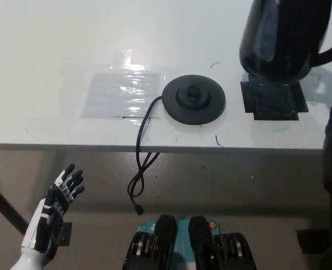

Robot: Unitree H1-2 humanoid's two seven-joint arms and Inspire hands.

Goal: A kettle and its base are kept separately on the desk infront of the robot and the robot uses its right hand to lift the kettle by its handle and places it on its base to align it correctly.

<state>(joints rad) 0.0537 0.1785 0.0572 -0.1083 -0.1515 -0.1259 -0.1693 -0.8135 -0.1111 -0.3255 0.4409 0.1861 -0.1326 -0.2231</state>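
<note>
The kettle (284, 39) hangs above a black square (274, 100) on the table (53, 45), seemingly lifted, right of the base (193, 100). Left hand (56, 211) rests low, fingers spread.

White tabletop (53, 50) fills upper picture. Glossy clear film patch (121, 93) lies flat on it, left of centre, catching glare. Black tape square (274, 101) stuck right of film patch, well apart. Grey floor (250, 185) shows below tabletop's front edge. Small dark block (315, 241) on floor, far right.

White desk (53, 62): round black base (193, 100), clear plastic sheet (121, 94), black tape square (274, 100).
</note>
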